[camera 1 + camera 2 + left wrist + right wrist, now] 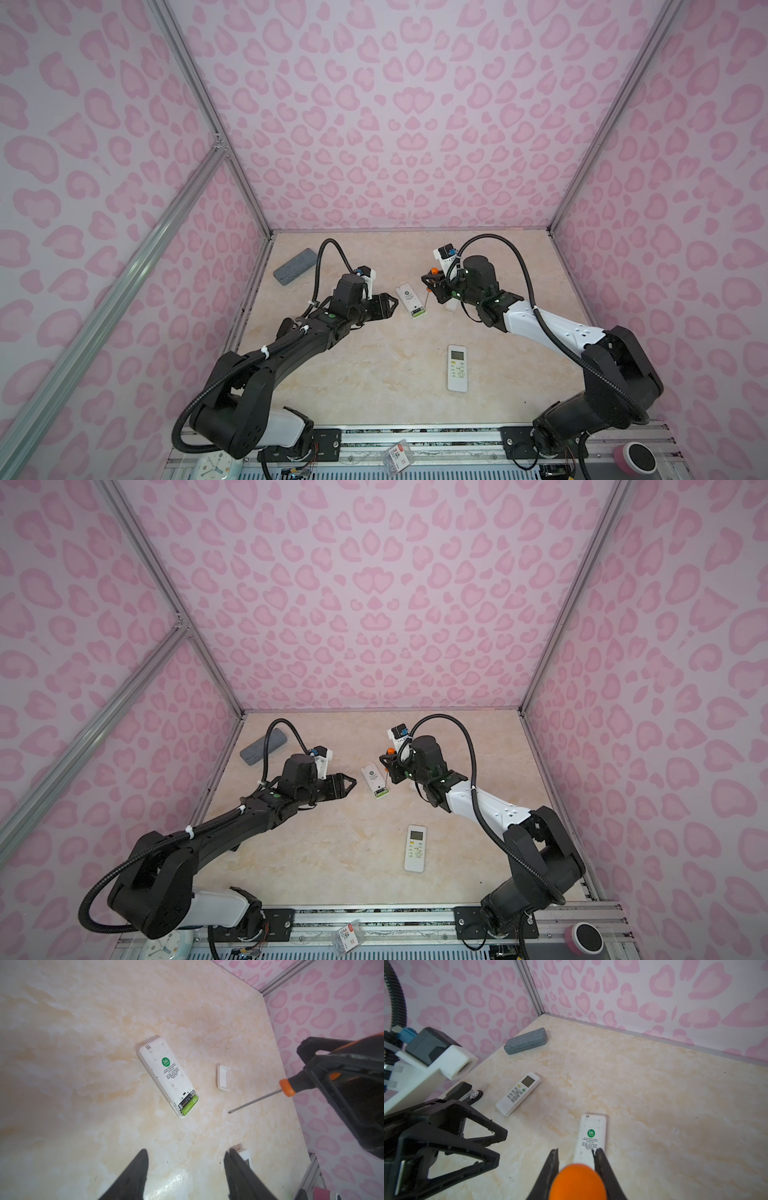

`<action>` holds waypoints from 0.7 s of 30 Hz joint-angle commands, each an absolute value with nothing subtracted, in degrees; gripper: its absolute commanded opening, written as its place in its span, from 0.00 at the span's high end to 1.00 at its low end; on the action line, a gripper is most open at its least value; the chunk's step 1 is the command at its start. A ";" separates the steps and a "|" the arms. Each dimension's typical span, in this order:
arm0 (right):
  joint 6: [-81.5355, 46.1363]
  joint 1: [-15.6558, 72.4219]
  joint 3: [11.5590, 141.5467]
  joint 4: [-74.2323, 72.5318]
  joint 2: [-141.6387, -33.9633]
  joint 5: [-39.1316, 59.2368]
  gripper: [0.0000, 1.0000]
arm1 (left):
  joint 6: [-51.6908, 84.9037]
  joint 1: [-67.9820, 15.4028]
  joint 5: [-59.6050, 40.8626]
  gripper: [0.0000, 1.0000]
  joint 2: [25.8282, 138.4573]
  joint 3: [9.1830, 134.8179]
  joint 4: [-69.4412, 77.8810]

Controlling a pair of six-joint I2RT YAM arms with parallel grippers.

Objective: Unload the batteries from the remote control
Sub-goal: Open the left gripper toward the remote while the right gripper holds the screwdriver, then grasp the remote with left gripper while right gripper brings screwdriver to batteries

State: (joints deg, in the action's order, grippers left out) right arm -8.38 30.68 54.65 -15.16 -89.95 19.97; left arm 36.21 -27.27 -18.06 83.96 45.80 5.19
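Hovering wide open and empty, the left pincer [187,1153] eyes the remote [166,1076], face down in the middle of the desk [83,1043]. Look, the cover plate [223,1078] is off and lying just beside it, yet both batteries [188,1105], one dark, one green, sit in the bay: nothing unloaded! Meanwhile the right pincer [576,1151] is clamped on the screwdriver [286,1087]. The left wrist view and both top views show the cells; the right wrist view hides that bay behind the orange handle.

Both top views look down from high above the near edge onto the whole worktop [374,374]. Each wrist view rides low over it, angled forward; all four share the face-down remote [166,1076].
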 commanded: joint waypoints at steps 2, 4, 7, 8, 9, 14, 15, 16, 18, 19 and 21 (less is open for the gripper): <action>-9.50 29.86 55.66 -20.53 -93.56 19.62 1.00 | 41.67 -25.76 -23.37 0.39 90.78 48.96 10.54; -11.04 29.33 56.80 -21.33 -95.64 19.98 1.00 | 42.50 -24.31 -25.63 0.39 95.02 51.41 10.53; -10.04 29.25 57.71 -22.35 -97.42 20.17 1.00 | 44.82 -22.30 -28.40 0.40 99.73 54.42 13.35; -9.51 29.27 57.82 -22.57 -97.90 20.34 1.00 | 44.93 -22.11 -28.71 0.40 101.07 55.74 13.05; -8.79 29.25 58.03 -22.52 -98.54 20.54 1.00 | 45.13 -22.08 -28.95 0.40 102.47 56.95 12.75; -6.58 29.27 57.87 -21.87 -99.64 21.27 1.00 | 46.99 -22.02 -30.23 0.43 108.79 60.93 13.26; -6.14 29.34 57.41 -21.88 -99.52 21.18 1.00 | 47.28 -21.99 -30.29 0.44 109.93 61.69 13.32; -5.71 29.33 56.85 -22.08 -99.30 21.14 1.00 | 47.45 -22.01 -30.32 0.45 110.95 62.32 13.42; -4.97 29.35 55.70 -22.67 -98.86 21.10 1.00 | 47.21 -22.06 -30.08 0.46 112.41 63.54 13.21; -4.67 29.39 54.96 -23.21 -98.56 20.87 1.00 | 46.90 -22.10 -29.97 0.46 113.02 64.12 12.92; -4.25 29.44 54.01 -23.70 -98.05 20.16 1.00 | 46.58 -22.14 -30.19 0.47 114.16 65.22 12.51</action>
